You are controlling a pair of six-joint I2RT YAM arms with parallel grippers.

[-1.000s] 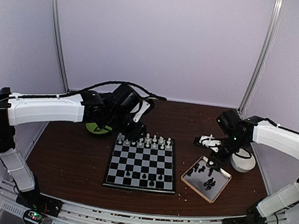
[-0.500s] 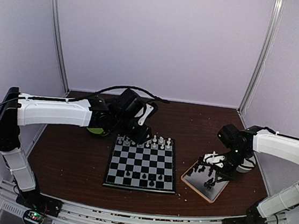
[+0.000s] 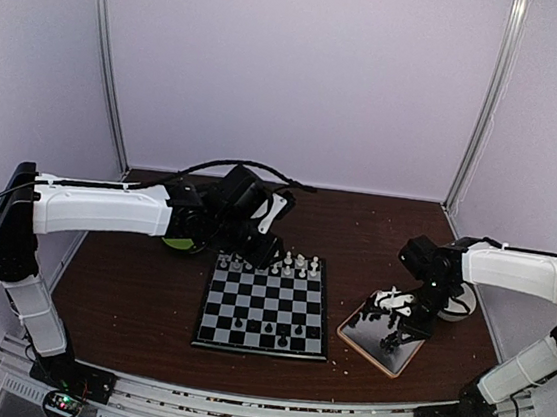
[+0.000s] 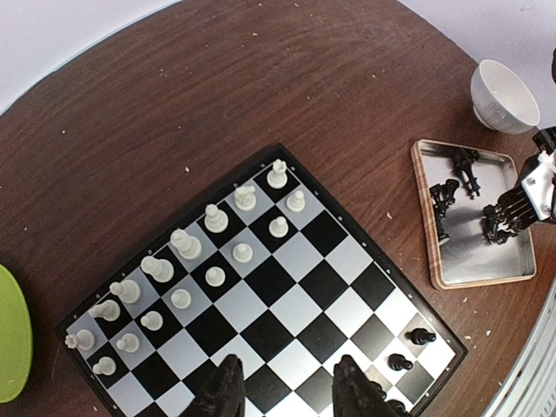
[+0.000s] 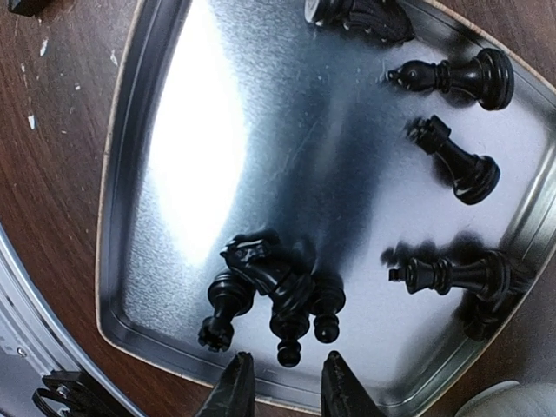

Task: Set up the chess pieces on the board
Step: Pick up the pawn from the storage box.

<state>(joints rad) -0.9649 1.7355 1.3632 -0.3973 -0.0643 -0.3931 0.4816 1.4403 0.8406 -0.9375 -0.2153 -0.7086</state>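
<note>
Soft, even light fills the top view, which is slightly grainy. In the right wrist view a broad white glare washes the tray [image 5: 195, 148], and the black pieces [image 5: 269, 287] leave smudged reflections. The left wrist view bows the desk [image 4: 174, 95] at its edges.

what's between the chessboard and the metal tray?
Only brown tabletop with a few pale specks. The left wrist view shows the board and tray apart, nothing standing in the gap; the top view agrees.

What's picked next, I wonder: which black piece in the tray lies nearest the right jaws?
The middle piece of the tangled cluster at the tray's rim, its end pointing between the jaws; the other pieces lie apart, farther off.
</note>
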